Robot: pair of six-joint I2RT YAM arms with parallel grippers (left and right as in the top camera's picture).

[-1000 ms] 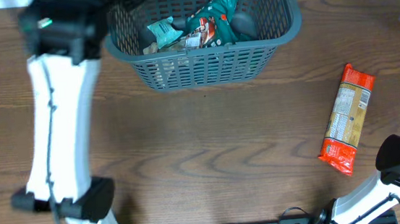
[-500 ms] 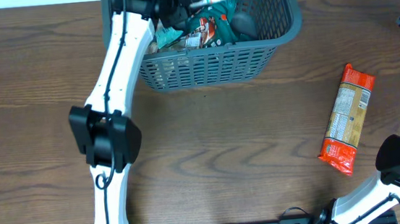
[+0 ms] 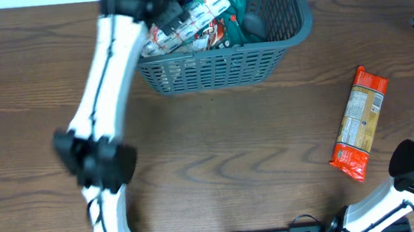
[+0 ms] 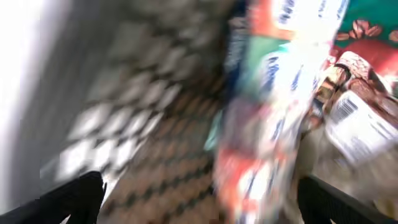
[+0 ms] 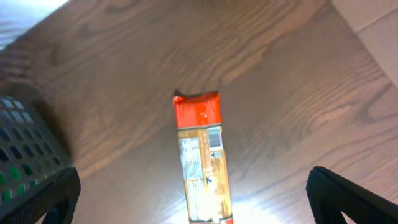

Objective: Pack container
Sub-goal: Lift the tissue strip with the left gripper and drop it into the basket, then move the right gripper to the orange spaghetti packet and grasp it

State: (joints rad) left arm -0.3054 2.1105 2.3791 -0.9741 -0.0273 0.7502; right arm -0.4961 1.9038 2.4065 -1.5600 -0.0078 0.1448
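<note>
The container (image 3: 210,69), a dark grey slotted basket, stands at the table's far edge with several packets inside. My left gripper (image 3: 171,5) hangs open over its left half. A red and white packet (image 3: 197,18) lies loose just beneath it on the other packets. In the blurred left wrist view this packet (image 4: 267,130) shows between the wide-apart fingertips (image 4: 78,199) of the gripper (image 4: 199,205), touching neither. My right gripper (image 5: 196,205) is open above the table, over a long orange and red packet (image 5: 204,165). That orange and red packet (image 3: 360,121) lies flat at the right.
A teal packet (image 3: 237,8) and a dark item (image 3: 253,26) fill the basket's right side. The basket's lattice wall (image 4: 118,93) is close on the left of the left wrist view. The basket corner (image 5: 22,146) shows at the left of the right wrist view.
My left arm swung in over the basket carrying the red and white packet, then its jaws opened and the packet dropped onto the others. The right arm has not moved.
</note>
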